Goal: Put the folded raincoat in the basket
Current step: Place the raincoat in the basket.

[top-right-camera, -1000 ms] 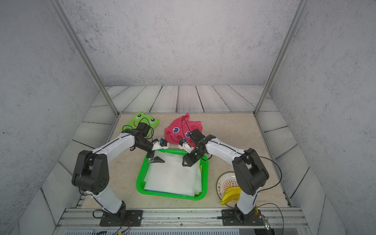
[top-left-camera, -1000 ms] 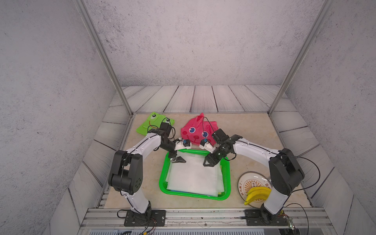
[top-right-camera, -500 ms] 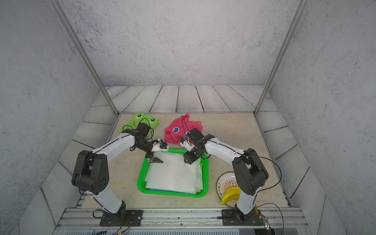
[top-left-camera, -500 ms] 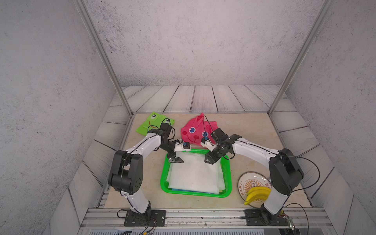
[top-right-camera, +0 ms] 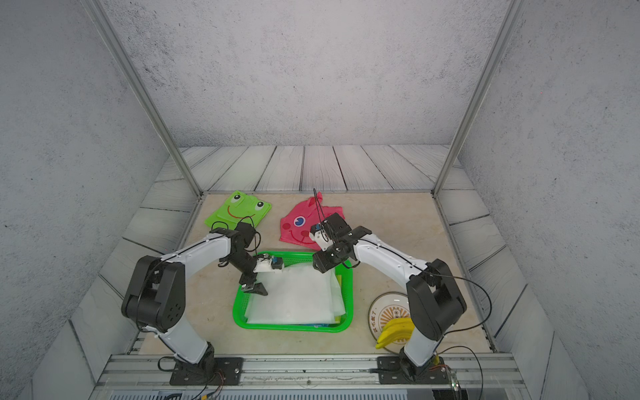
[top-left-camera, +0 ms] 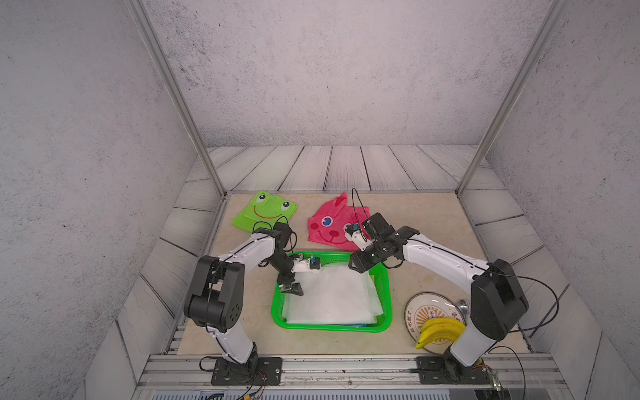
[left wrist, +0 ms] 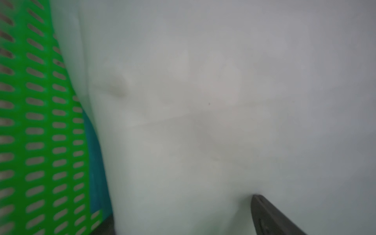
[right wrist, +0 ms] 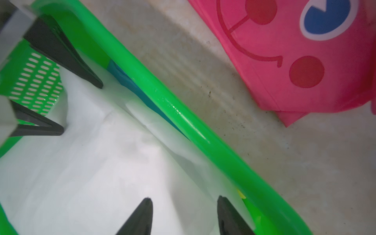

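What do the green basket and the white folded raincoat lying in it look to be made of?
The basket: moulded plastic, glossy, judging by the highlights on its smooth rim and the regular slots in its walls. The raincoat: probably thin plastic film, matt and milky white; it lies in soft creases with layered edges.

The folded raincoat [top-left-camera: 329, 294] lies inside the green basket [top-left-camera: 332, 327].

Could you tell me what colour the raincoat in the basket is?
The raincoat is milky white, clearest in the right wrist view.
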